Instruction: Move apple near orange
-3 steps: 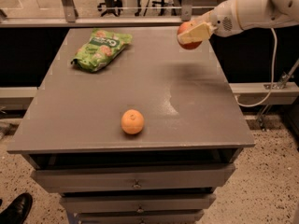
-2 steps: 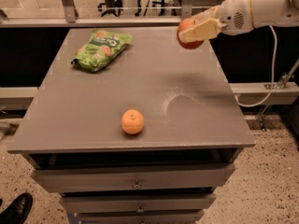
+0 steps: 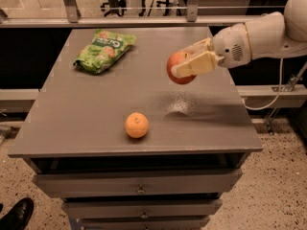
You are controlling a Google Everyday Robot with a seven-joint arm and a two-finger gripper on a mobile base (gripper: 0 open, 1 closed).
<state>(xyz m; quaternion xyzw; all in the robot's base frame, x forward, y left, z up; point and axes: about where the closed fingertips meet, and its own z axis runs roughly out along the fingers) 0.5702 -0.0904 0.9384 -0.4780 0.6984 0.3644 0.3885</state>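
One apple [image 3: 176,63] is held clamped in the gripper [image 3: 188,60], above the table [image 3: 86,114] at its right side. One orange [image 3: 136,125] and one green bag [image 3: 104,50] are laid on it.

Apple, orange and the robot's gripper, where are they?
apple [image 3: 176,61], camera view, its red upper-left side.
orange [image 3: 136,125], camera view, its middle.
gripper [image 3: 185,64], camera view, between its fingertips, clamped on the apple above the table [image 3: 86,123].
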